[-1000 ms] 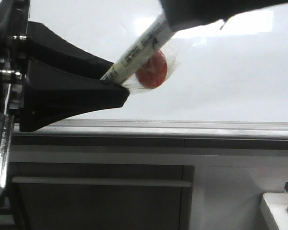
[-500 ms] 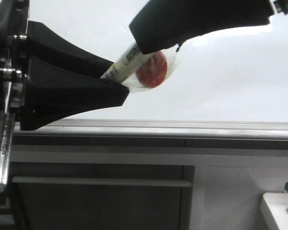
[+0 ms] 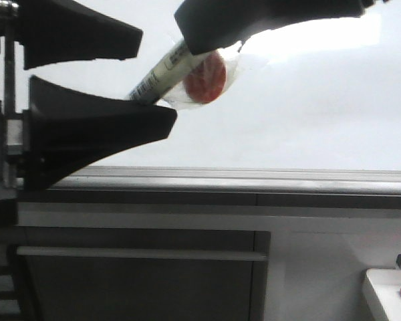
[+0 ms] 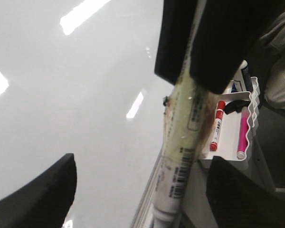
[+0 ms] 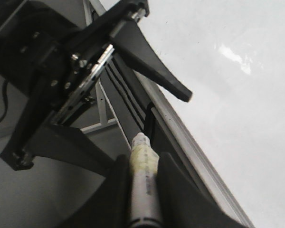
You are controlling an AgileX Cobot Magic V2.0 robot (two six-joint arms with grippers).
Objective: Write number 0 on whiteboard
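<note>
1. Two grippers meet at one marker. The right gripper comes in from the upper right and is pinched on the marker's upper half, so that end is hidden.
2. The left gripper has just let go. Half a second ago its fingers were clamped on the marker's lower end; now they are spread wide, one above and one below the barrel, neither clearly touching it.
3. I take this as a handover just completed: the right arm alone carries the marker, and the left needs to back away before any writing.
4. A red disc under clear film is fixed to the barrel, just below the right gripper.
5. The marker slants, lower end to the left and nearer, upper end toward the board. Whether the tip is capped, I cannot tell.
6. No 0 shows on the board: what is in view is glossy white with lamp glare. The writing has not begun.
7. A grey ledge runs along the board's lower edge, with dark panels beneath it.
8. A white tray with a red marker in it sits at the near right, well apart from the grippers.
</note>
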